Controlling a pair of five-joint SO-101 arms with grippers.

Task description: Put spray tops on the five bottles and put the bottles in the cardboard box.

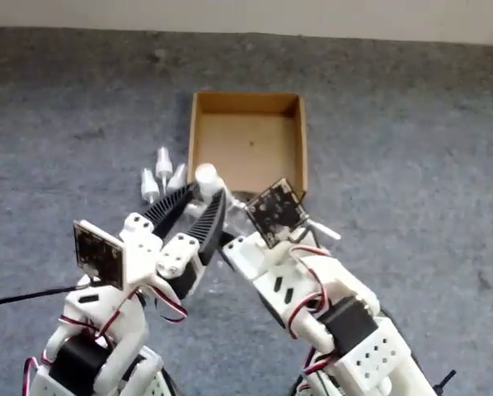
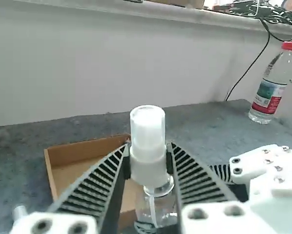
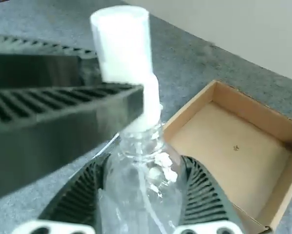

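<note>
The left gripper has its ribbed black fingers pinched on the white spray top, which sits on the neck of the clear bottle with its thin tube running down inside. The right gripper is clamped round the bottle's body lower down, holding it roughly upright. All this is just in front of the near wall of the cardboard box, whose brown floor shows, with three loose spray tops on the grey carpet by its left front corner, and both arms lean in toward each other from the near side.
</note>
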